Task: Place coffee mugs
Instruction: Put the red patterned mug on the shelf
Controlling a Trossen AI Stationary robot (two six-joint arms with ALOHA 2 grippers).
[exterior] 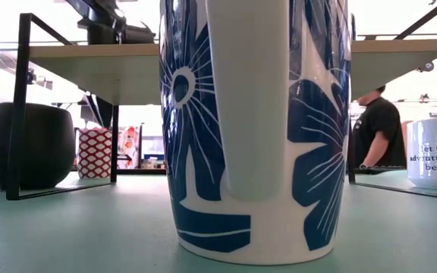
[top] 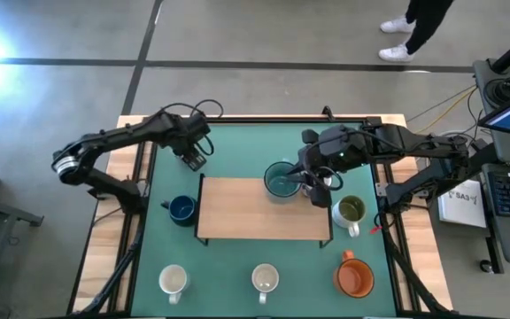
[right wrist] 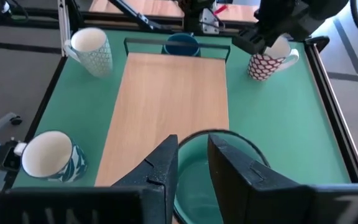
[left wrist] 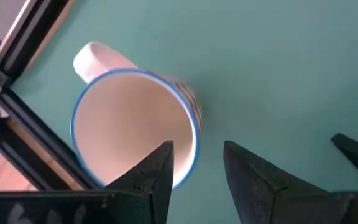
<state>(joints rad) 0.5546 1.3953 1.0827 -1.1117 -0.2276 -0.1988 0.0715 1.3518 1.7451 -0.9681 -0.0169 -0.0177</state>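
Filling my low view, closest to the lens, stands a white mug with blue flower print (exterior: 256, 129), glossy and smooth, its handle facing the camera; from above the same mug (top: 265, 280) shows only as a small pale ring at the front edge. Largest of all is the desk (top: 237, 261), covered in a matte green mat, and on it sits a low wooden shelf (top: 255, 213) with a flat light-grained top on thin black metal legs, which only my low view shows from beneath. On my screen the right gripper (top: 311, 183) is at the shelf's right end, and its wrist view shows the two dark fingers nearly closed, pinching the rim of the teal mug (right wrist: 213, 171), which is held up above the wooden top. The left gripper (top: 193, 159) hangs near the shelf's back left corner; its wrist camera shows its fingers parted a little and holding nothing, above a cream mug with a blue rim (left wrist: 135, 127) standing on the mat, a mug the arm hides from my overhead picture. Beside the shelf's left end sits the round navy mug (top: 181, 209), at its right end the olive-lined mug (top: 350, 211). Along the front stand the orange mug (top: 355, 276) and a cream mug (top: 173, 281). Only the low view reads the dark lettering on the white mug (exterior: 435, 152).
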